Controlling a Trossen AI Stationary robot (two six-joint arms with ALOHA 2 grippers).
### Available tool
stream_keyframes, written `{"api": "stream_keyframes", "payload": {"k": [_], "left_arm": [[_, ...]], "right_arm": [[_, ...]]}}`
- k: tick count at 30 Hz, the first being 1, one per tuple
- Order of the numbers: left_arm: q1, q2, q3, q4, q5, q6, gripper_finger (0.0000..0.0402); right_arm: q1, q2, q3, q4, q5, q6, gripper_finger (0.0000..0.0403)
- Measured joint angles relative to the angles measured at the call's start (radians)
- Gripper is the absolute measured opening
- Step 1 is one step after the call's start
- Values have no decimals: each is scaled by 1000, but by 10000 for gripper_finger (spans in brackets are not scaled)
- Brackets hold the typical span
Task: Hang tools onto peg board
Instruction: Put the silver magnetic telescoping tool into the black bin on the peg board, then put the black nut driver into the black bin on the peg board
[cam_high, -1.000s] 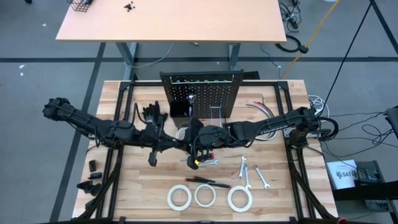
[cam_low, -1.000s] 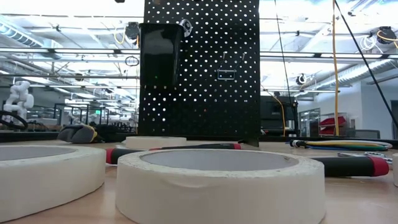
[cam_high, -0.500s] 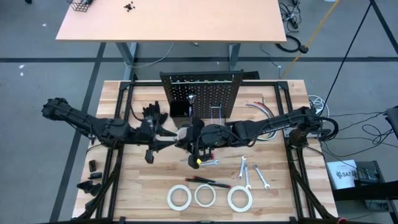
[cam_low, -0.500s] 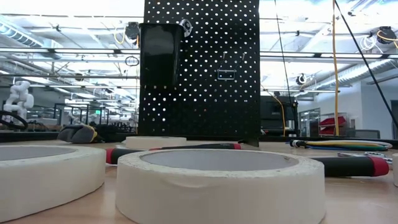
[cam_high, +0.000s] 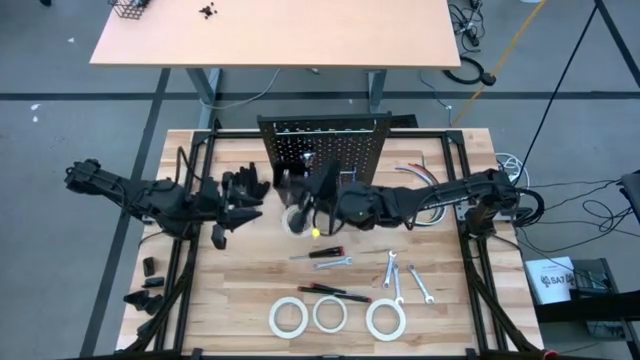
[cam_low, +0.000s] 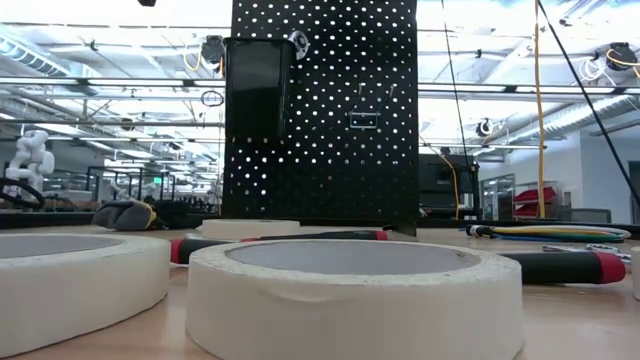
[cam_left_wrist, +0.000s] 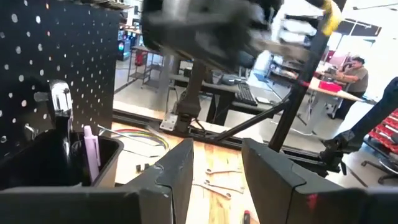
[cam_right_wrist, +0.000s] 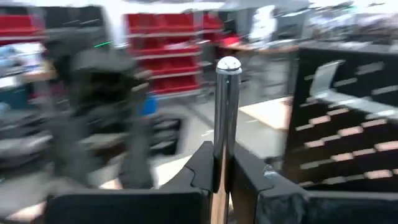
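My right gripper is in front of the upright black peg board, close to its small black bin. It is shut on a silver ratchet, of which only the round polished handle shows. My left gripper stands open and holds nothing, left of the bin near the black gloves. On the table lie a white tape roll, screwdrivers and wrenches. My right gripper pinches the ratchet's round handle between its two fingers, which lie across it. The rounded free end stands out well beyond the fingers. The ratchet is lifted clear of the table. Its other end is hidden behind the gripper.
Three tape rolls lie by the near edge, with a screwdriver just beyond them. Curved cables of several colours lie right of the board. The bin holds a pale stick. A person sits in the room beyond.
The two grippers met over the table's middle a second ago. My left gripper has since drawn back toward the table's left edge. My right gripper has swung toward the far edge and the peg board, carrying the ratchet with it.
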Motion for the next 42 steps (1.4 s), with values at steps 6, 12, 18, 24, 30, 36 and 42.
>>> {"api": "stream_keyframes", "payload": {"k": [6,12,18,24,30,36,42], "left_arm": [[0,11,-1,-18,7,-1,140],[0,13,-1,-44,10,-19,140],[0,13,-1,-62,11,-25,140],[0,13,-1,-73,11,-25,140],[0,14,-1,-74,11,-25,140],[0,13,-1,-73,11,-25,140],[0,14,-1,-72,11,-25,140]], "right_arm": [[-57,38,0,13,33,10,20],[-58,94,-1,117,55,-56,20],[-61,128,-1,114,107,-92,20],[-63,152,-2,96,118,-121,20],[-70,157,0,78,125,-113,20],[-68,158,-1,59,124,-113,58],[-70,158,-1,22,144,-113,131]]}}
